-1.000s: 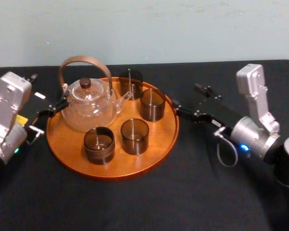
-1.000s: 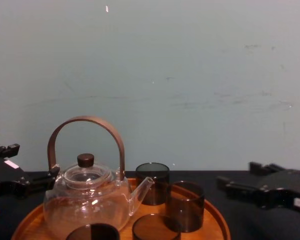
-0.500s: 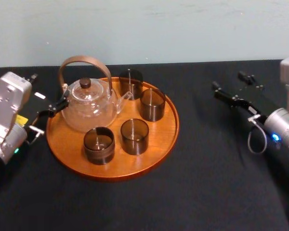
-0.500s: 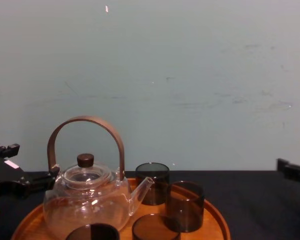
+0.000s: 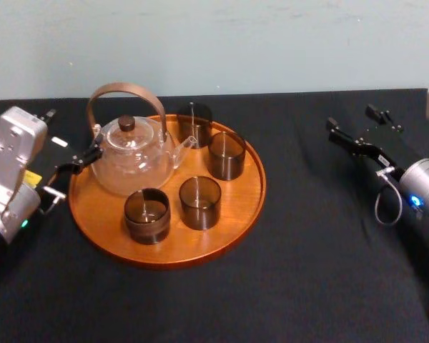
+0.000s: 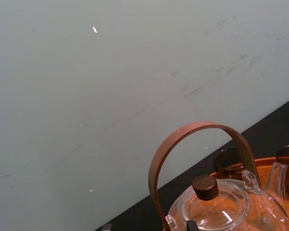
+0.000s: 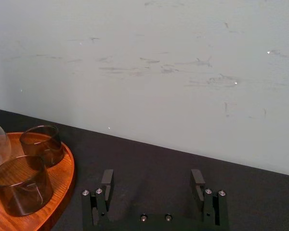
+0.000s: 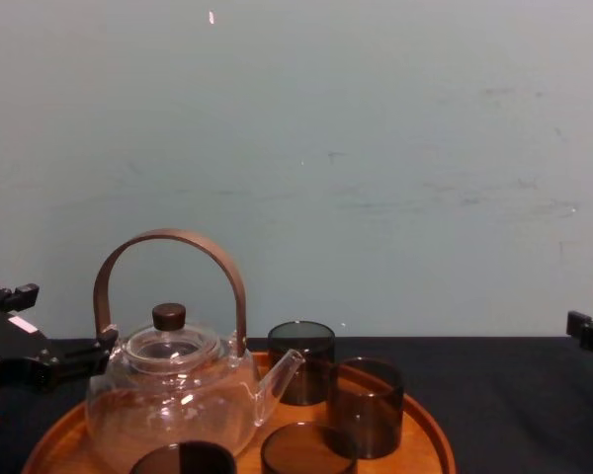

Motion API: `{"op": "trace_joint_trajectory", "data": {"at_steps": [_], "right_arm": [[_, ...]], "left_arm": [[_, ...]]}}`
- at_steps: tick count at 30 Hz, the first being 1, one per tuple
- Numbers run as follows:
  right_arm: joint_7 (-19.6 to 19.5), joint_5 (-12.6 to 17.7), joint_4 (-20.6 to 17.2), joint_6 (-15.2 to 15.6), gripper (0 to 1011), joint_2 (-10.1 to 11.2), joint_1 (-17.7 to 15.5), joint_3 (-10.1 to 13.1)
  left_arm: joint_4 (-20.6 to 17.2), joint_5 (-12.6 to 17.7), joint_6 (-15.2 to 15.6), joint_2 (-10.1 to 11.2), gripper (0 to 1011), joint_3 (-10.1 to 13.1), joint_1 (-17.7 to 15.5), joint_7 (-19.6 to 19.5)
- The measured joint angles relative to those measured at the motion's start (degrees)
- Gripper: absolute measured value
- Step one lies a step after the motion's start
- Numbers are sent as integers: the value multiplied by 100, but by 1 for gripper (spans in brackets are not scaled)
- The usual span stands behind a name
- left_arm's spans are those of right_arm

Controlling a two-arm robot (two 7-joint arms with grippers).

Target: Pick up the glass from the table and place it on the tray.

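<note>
Several smoky dark glasses stand upright on the round orange-brown tray (image 5: 232, 218), the one nearest my right arm being a glass (image 5: 226, 154) at the tray's right side, also in the right wrist view as the glass (image 7: 21, 184). My right gripper (image 5: 352, 120) hovers over the black table (image 5: 307, 250), well to the right of the tray. It is open, and in its wrist view the right gripper (image 7: 152, 179) has nothing between its fingers. My left gripper (image 5: 71, 137) is parked at the tray's left edge, open, one finger close to the teapot.
A clear glass teapot (image 5: 132, 158) with a brown hoop handle fills the tray's back left. A pale wall runs behind the table. Bare black tabletop stretches between the tray and my right arm and along the front.
My right arm has pulled back to the right, away from the tray's right rim, its gripper open and empty. The glasses, teapot and left arm have not moved.
</note>
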Motion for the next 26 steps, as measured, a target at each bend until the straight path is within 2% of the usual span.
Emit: {"op": "trace_joint_trajectory", "data": {"at_steps": [26], "right_arm": [[26, -6, -38, 6, 1002, 8, -15, -31]], "left_arm": [[0, 0, 0, 0, 1010, 0, 0, 1]]}}
